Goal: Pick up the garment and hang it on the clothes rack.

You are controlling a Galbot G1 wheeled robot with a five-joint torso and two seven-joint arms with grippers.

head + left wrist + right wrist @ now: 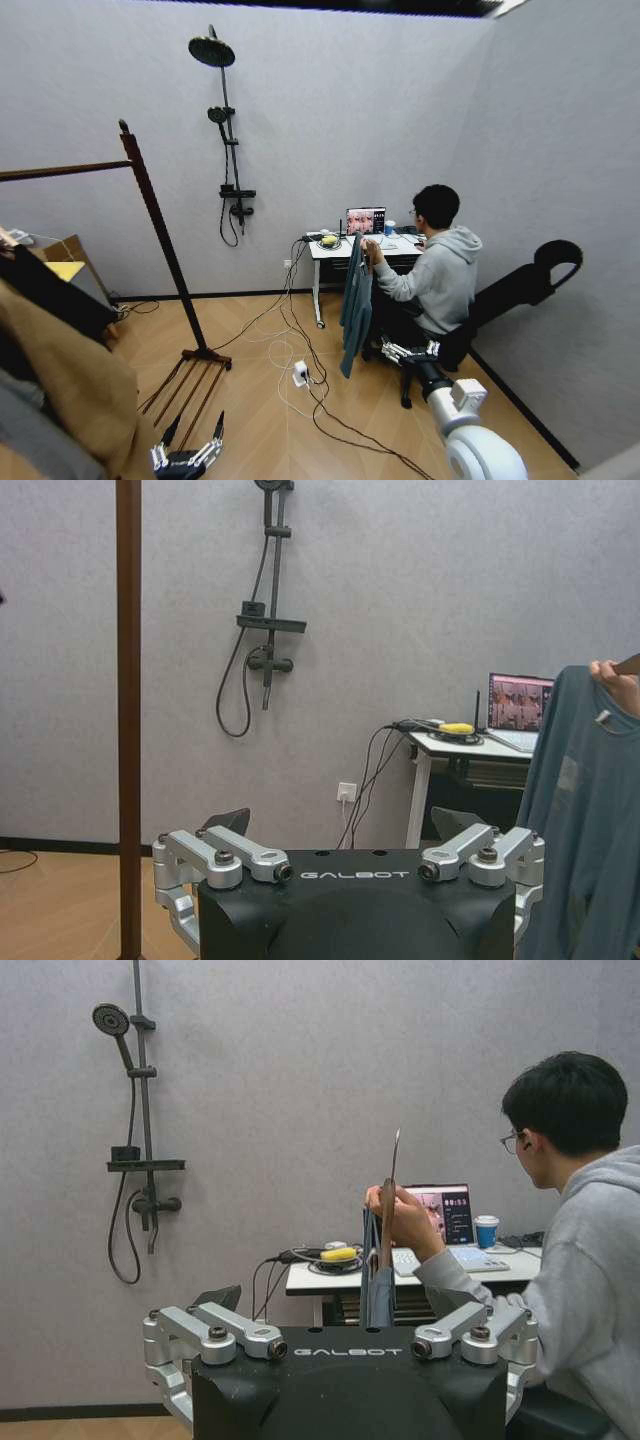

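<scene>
Rack of dark red-brown wood (pixel 160 240), top bar bare beside tan coat (pixel 70 390). Teal-blue soft jacket on wooden hanger (pixel 355 305) hangs from seated person's hand (pixel 371 252) near desk (pixel 330 250), well apart from rack. Right gripper (pixel 408 352) nearby, spread wide, empty. Left gripper (pixel 185 458) low, spread wide, empty. Pickup and hanging both remain.

Garment (pixel 378 1280) in person's hand (pixel 398 1218)
</scene>
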